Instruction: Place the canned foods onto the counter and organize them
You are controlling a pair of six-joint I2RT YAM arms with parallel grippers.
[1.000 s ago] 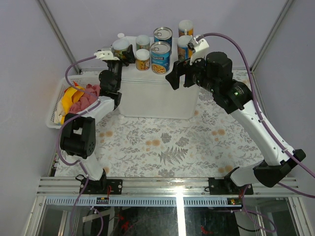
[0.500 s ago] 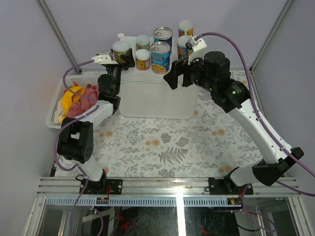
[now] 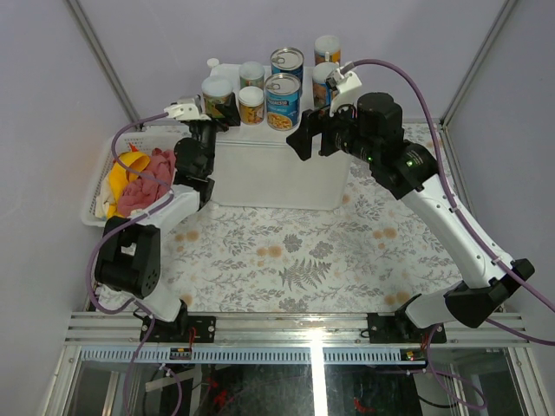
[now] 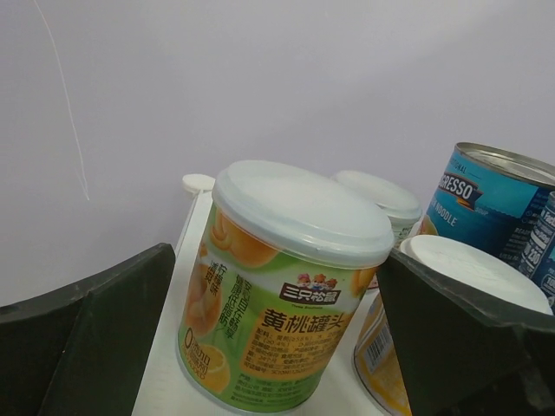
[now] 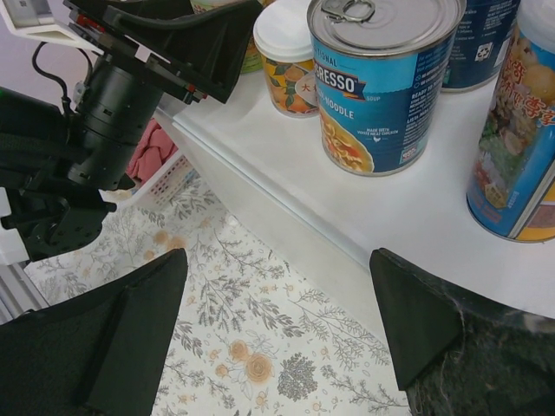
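Seven canned foods stand on the white counter (image 3: 277, 173): a green-and-yellow peach jar (image 3: 217, 88) at the left, two small yellow jars (image 3: 251, 104), two blue cans (image 3: 283, 100) and two tall canisters (image 3: 323, 82) at the right. My left gripper (image 3: 220, 113) is open just in front of the peach jar (image 4: 286, 286), which stands free between the fingers (image 4: 87, 329). My right gripper (image 3: 314, 139) is open and empty, in front of the counter's near edge (image 5: 416, 217), below the front blue can (image 5: 381, 78).
A white mesh basket (image 3: 97, 208) left of the counter holds a yellow cloth (image 3: 121, 166) and a pink cloth (image 3: 143, 182). The floral mat (image 3: 295, 260) covers the table. My left arm (image 5: 121, 104) shows in the right wrist view, close to the counter's left corner.
My left gripper has drawn back toward me from the peach jar, which stays on the counter. My right gripper has shifted slightly left, still open.
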